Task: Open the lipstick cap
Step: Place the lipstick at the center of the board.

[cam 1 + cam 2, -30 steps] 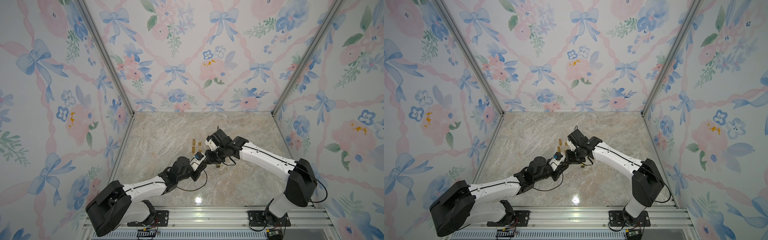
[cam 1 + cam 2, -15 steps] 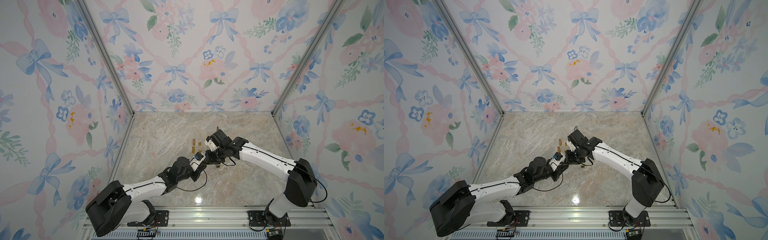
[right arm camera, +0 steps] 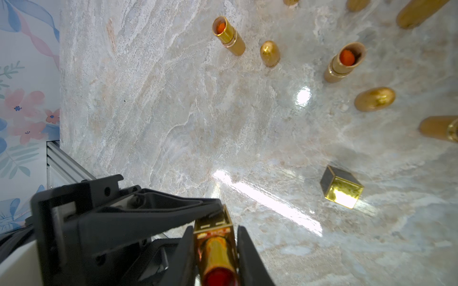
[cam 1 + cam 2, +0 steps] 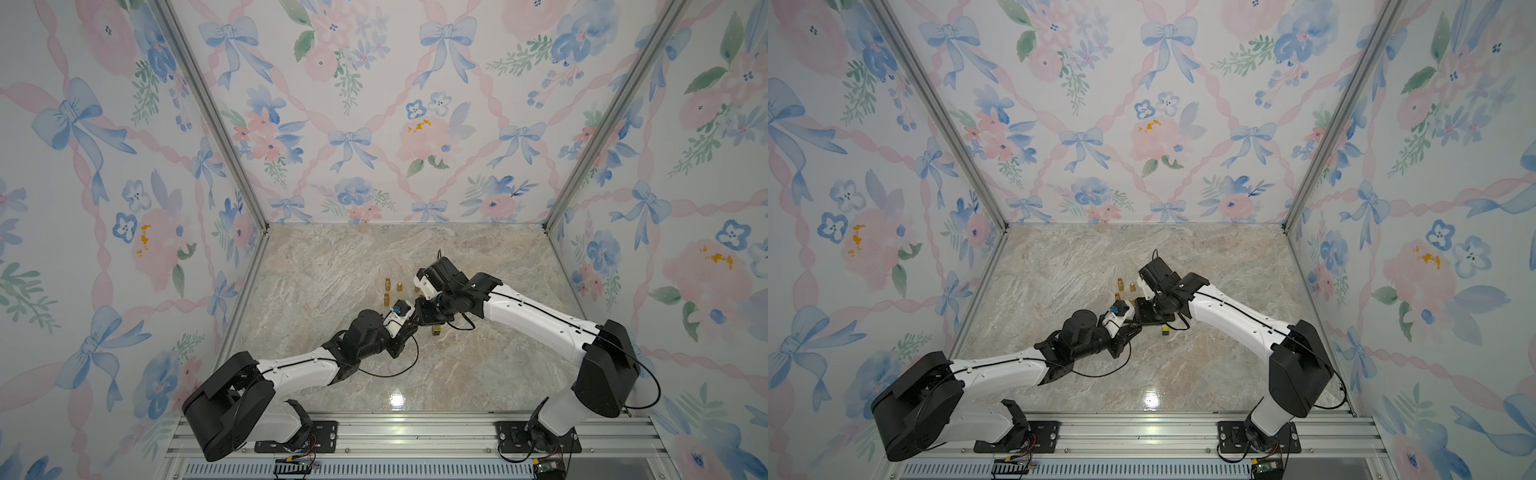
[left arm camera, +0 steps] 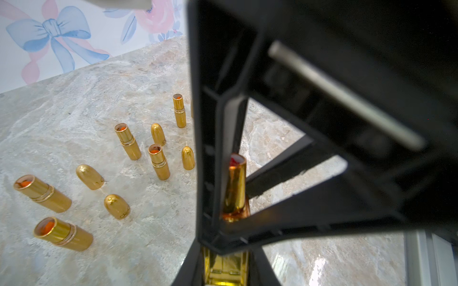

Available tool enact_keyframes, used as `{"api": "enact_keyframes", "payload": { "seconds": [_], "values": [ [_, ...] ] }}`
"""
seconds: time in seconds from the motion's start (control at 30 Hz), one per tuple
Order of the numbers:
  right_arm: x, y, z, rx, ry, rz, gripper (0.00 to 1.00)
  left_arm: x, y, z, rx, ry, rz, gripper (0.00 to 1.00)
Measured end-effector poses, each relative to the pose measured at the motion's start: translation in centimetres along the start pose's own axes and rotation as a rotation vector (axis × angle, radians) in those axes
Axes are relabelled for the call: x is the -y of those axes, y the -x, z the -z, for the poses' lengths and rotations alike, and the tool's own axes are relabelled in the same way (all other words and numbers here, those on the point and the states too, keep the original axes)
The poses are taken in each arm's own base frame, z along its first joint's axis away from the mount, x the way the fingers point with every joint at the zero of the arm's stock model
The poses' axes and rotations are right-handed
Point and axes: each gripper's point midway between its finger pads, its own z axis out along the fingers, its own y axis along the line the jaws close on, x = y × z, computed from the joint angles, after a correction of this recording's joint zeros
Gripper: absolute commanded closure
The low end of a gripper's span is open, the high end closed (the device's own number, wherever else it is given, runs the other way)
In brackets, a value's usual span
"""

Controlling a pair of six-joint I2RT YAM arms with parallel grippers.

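A square gold lipstick (image 3: 215,244) is held in the air between both arms. My left gripper (image 5: 225,257) is shut on its square base (image 5: 224,268). My right gripper (image 3: 215,237) is shut on the round gold inner tube (image 5: 235,188), whose red tip (image 3: 219,278) is bare. A square gold cap (image 3: 340,187) lies on the marble table, apart from the lipstick, and also shows in both top views (image 4: 436,331) (image 4: 1165,331). There the two grippers meet tip to tip near the table's middle (image 4: 413,323) (image 4: 1137,323).
Several round gold lipsticks with orange tips (image 5: 127,141) (image 3: 228,34) stand uncapped on the marble table (image 4: 332,266), with rounded gold caps (image 5: 116,206) (image 3: 270,53) among them, just behind the grippers. Floral walls enclose three sides, and an aluminium rail (image 4: 415,432) runs along the front.
My right gripper's jaws have closed in onto the lipstick's inner tube. Both arms have stayed almost where they were.
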Motion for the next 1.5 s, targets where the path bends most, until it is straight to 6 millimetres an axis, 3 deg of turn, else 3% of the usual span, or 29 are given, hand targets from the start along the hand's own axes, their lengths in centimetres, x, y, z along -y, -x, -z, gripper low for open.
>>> {"api": "enact_keyframes", "payload": {
  "seconds": [0.23, 0.4, 0.77, 1.27, 1.37, 1.5],
  "values": [
    [1.6, 0.6, 0.1, 0.038, -0.088, -0.012, 0.82, -0.2, 0.5, 0.0, 0.019, 0.010, -0.007, 0.52],
    [2.8, 1.0, -0.3, 0.062, -0.155, -0.017, 0.82, 0.0, 1.1, 1.3, 0.056, 0.013, -0.009, 0.41],
    [4.8, 0.5, -4.7, 0.047, -0.317, 0.001, 0.81, -2.1, -1.4, 3.7, 0.056, 0.118, 0.065, 0.32],
    [6.3, -0.6, -8.2, 0.080, -0.433, 0.039, 0.80, -4.9, -1.8, 5.0, 0.083, 0.259, 0.139, 0.21],
    [6.4, -0.8, -8.4, 0.087, -0.447, 0.045, 0.75, -5.1, -1.7, 5.1, 0.087, 0.271, 0.146, 0.20],
    [6.1, -0.9, -8.5, 0.095, -0.452, 0.060, 0.60, -5.5, -1.4, 5.4, 0.100, 0.290, 0.156, 0.17]
  ]
}}
